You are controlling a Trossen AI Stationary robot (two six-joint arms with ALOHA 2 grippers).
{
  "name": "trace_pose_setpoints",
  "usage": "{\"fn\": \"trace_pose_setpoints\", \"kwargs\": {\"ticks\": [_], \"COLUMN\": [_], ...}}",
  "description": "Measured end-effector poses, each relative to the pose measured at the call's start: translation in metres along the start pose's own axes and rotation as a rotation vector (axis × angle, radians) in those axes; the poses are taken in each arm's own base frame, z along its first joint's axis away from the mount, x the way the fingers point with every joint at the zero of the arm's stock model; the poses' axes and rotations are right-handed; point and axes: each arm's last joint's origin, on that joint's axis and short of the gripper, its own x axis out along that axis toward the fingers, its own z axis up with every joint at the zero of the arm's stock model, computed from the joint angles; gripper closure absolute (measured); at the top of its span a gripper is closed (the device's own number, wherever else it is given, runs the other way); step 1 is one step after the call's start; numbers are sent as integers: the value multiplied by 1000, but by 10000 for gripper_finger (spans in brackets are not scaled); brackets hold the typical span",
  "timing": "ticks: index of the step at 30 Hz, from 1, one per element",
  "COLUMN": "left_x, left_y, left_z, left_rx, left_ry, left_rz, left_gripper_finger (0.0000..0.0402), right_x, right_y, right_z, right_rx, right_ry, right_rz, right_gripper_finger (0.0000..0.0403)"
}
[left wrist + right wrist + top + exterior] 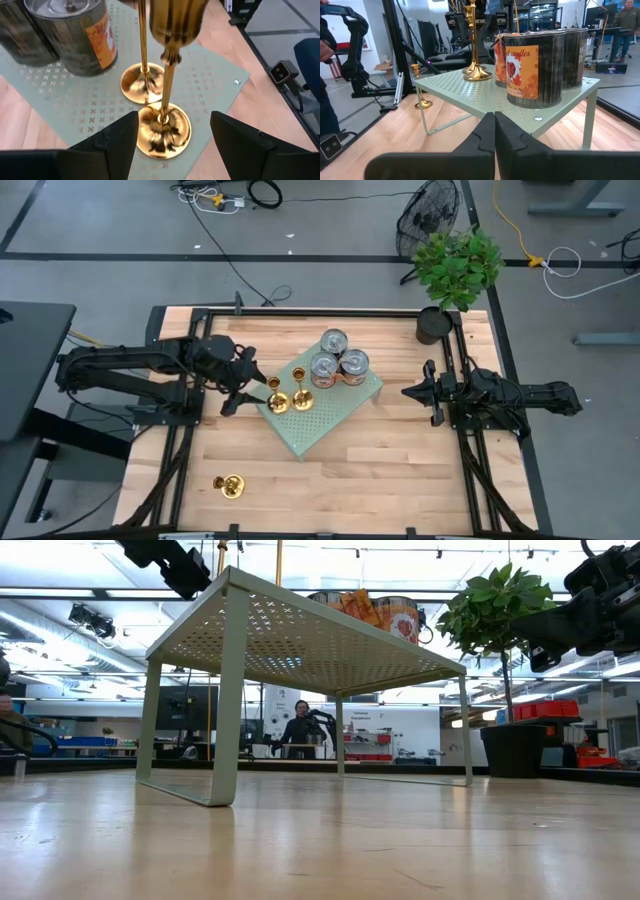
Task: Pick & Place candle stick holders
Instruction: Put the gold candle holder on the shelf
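Note:
Two gold candle stick holders (279, 400) (301, 398) stand upright by their round bases on a pale green perforated shelf (330, 415). A third holder (229, 485) stands on the table near its front left. My left gripper (240, 390) is open just left of the shelf. In the left wrist view its fingers (115, 145) stand on either side of the nearer holder's base (164, 130), with a gap on the right side only. My right gripper (408, 391) waits shut at the table's right, pointing level at the shelf.
Three silver labelled cans (335, 362) crowd the shelf's far part, right behind the two holders. A potted plant (455, 270) stands at the table's far right corner. Bare wood lies before the shelf, toward the near edge.

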Motion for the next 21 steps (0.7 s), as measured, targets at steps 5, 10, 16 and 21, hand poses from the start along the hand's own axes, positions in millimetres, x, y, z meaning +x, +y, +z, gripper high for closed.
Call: {"fn": "trace_pose_setpoints", "kwargs": {"ticks": [5, 10, 16, 21], "left_x": [-4, -7, -14, -28], "left_y": [-1, -3, -12, -16], "left_z": [-2, -4, -7, -9], "left_rx": [1, -2, 12, 29], "left_ry": [6, 19, 27, -12], "left_rz": [0, -27, -109, -107], "left_gripper_finger": [145, 145, 145, 145], "right_x": [0, 0, 0, 0], "right_y": [0, 0, 0, 0], "right_z": [0, 0, 0, 0], "right_rx": [0, 0, 0, 0], "right_ry": [-1, -1, -1, -1], "right_rz": [0, -1, 0, 0], "right_gripper_finger": [400, 400, 400, 400]}}
